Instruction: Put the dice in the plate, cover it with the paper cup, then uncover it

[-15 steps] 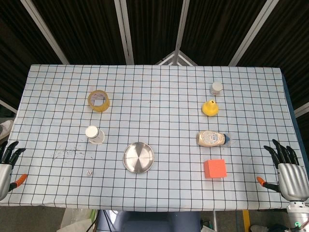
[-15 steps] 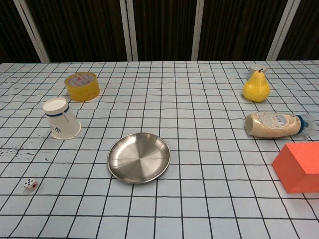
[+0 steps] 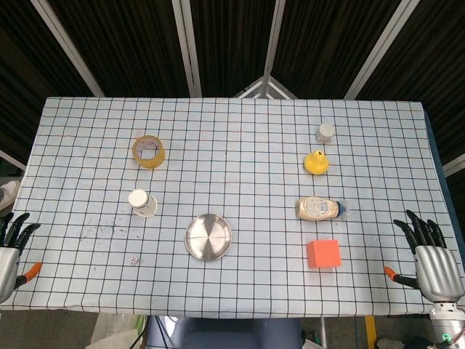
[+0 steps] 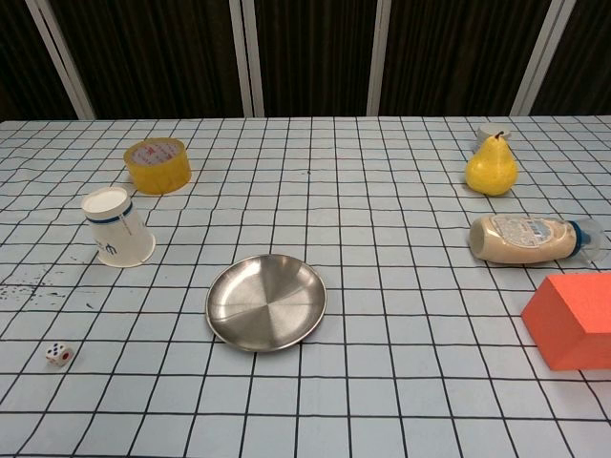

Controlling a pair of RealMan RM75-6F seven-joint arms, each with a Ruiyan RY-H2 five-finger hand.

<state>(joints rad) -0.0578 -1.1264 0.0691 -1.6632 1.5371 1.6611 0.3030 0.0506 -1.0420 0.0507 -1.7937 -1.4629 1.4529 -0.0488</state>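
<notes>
A small white die (image 3: 134,259) (image 4: 59,354) lies on the checked cloth, left of the round steel plate (image 3: 208,237) (image 4: 266,301). A white paper cup (image 3: 142,202) (image 4: 116,227) stands upside down behind the die. My left hand (image 3: 10,251) hangs at the table's left front corner, fingers spread, holding nothing. At the right front corner my right hand (image 3: 431,259) is also spread and empty. Neither hand shows in the chest view.
A yellow tape roll (image 3: 148,151) (image 4: 158,164) sits at the back left. On the right lie a yellow pear (image 3: 315,162) (image 4: 492,167), a small white jar (image 3: 325,132), a squeeze bottle on its side (image 3: 318,209) (image 4: 527,238) and an orange block (image 3: 323,254) (image 4: 575,320).
The right hand has drifted slightly toward the table's middle. Nothing on the table has moved.
</notes>
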